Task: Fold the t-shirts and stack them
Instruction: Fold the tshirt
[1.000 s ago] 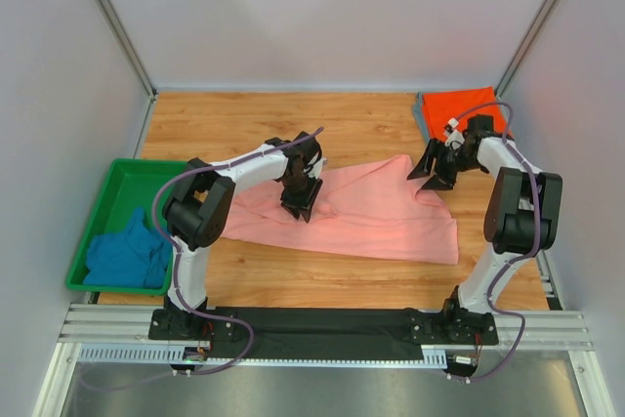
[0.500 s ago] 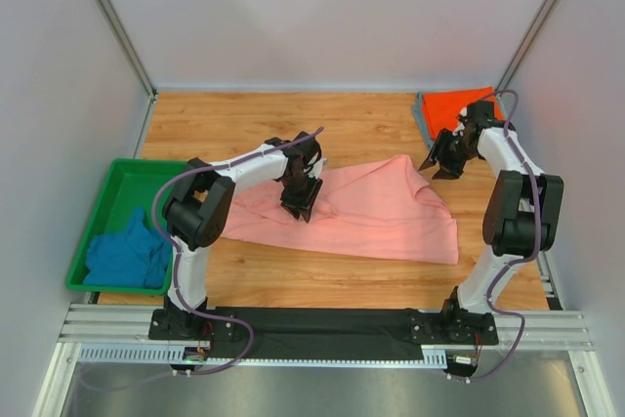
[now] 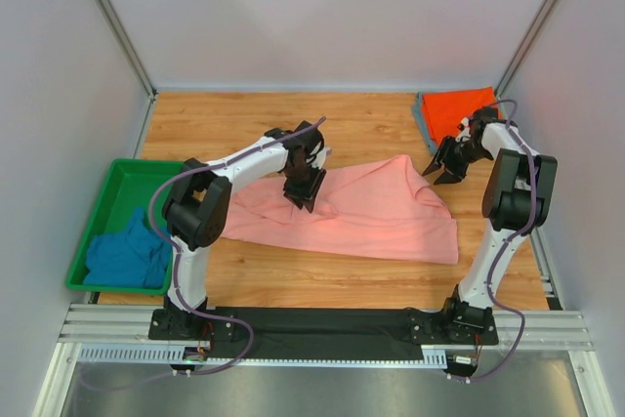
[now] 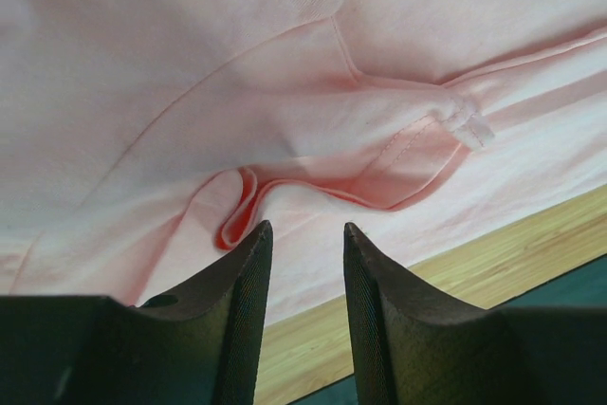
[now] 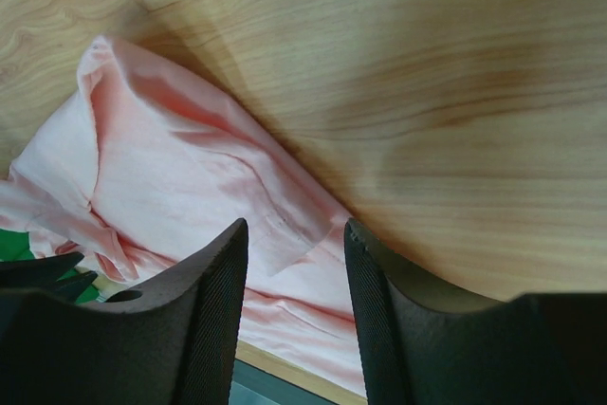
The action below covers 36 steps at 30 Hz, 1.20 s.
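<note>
1. The right gripper (image 3: 438,171) has drawn back toward 1 o'clock off the salmon-pink t-shirt (image 3: 371,217), jaws parted and empty.
2. The left gripper (image 3: 304,200), jaws likewise parted and empty, sits over the shirt's left-middle part.
3. The shirt lies spread mid-surface (image 3: 225,124).

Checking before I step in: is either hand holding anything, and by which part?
Nothing is held. The left hand and right hand stand open, empty, by the pink shirt.

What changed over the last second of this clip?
The right gripper drew back from the far right corner of the salmon-pink cloth t-shirt toward the folded orange-red t-shirt, its jaws narrowing with nothing in them. The left gripper edged slightly toward the far side, open. Both shirts lie as before.
</note>
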{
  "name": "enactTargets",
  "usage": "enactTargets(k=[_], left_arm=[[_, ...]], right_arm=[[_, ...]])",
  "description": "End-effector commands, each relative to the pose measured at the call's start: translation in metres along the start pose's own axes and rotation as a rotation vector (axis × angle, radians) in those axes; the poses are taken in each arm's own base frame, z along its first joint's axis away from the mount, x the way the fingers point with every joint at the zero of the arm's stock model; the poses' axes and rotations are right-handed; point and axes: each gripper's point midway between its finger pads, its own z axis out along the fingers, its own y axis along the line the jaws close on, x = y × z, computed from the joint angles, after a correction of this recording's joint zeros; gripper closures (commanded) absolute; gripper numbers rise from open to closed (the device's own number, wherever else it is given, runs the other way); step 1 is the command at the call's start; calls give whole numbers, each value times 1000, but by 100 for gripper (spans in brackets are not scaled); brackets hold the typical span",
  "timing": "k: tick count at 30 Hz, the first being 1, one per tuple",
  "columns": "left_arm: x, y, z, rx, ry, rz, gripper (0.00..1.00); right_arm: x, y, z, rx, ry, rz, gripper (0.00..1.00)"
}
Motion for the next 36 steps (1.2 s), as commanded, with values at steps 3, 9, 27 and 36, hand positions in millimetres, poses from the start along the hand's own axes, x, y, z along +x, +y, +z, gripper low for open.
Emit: enactTargets(k=[3, 9, 27, 36], left_arm=[[-15, -8, -28, -3, -64, 32, 57], [-22, -10, -34, -4, -78, 24, 57], [-25, 4, -47, 12, -89, 73, 53], [-33, 40, -52, -32, -114, 47, 50]], right_arm=[[-12, 12, 0, -87, -5, -56, 53], [-10, 8, 9, -102, 4, -9, 53], [2, 0, 19, -129, 25, 19, 63], [-8, 4, 4, -120, -22, -16, 100]])
